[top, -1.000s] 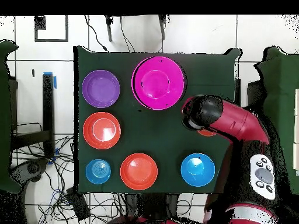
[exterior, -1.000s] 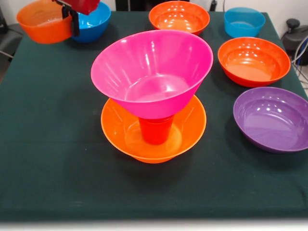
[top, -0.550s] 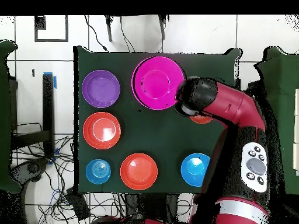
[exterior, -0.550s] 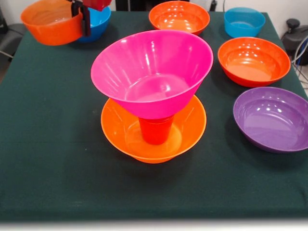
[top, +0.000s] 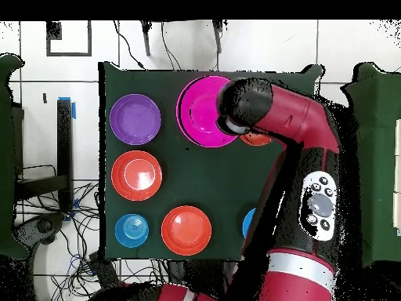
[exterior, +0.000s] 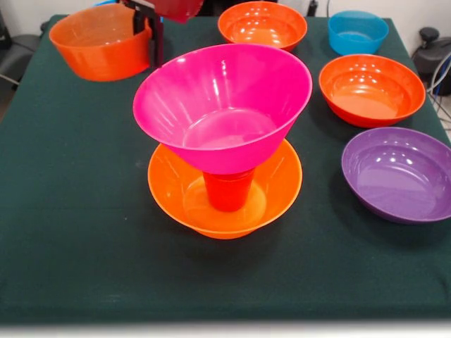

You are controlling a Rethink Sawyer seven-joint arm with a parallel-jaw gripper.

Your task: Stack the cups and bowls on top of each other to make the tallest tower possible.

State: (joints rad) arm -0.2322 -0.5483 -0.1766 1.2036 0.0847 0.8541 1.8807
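The tower stands mid-table: a large yellow-orange flared bowl (exterior: 278,184) at the base, an orange-red cup (exterior: 227,191) upright in it, and a big pink bowl (exterior: 222,105) resting on the cup. My gripper (exterior: 153,48) hangs at the top left, shut on the rim of an orange bowl (exterior: 99,44) that it holds in the air, just left of the pink bowl's rim. In the overhead view the arm (top: 274,117) covers the right side of the pink bowl (top: 200,110), and only a sliver of the held orange bowl (top: 254,140) shows.
On the green cloth lie a purple bowl (exterior: 397,172), two orange-red bowls (exterior: 371,88) (exterior: 262,24) and a small blue bowl (exterior: 357,32). Another blue bowl (top: 247,223) peeks out from under the arm in the overhead view.
The gripper has carried the orange bowl to the right in the front view, toward the pink bowl. In the overhead view the arm swung over the pink bowl's edge.
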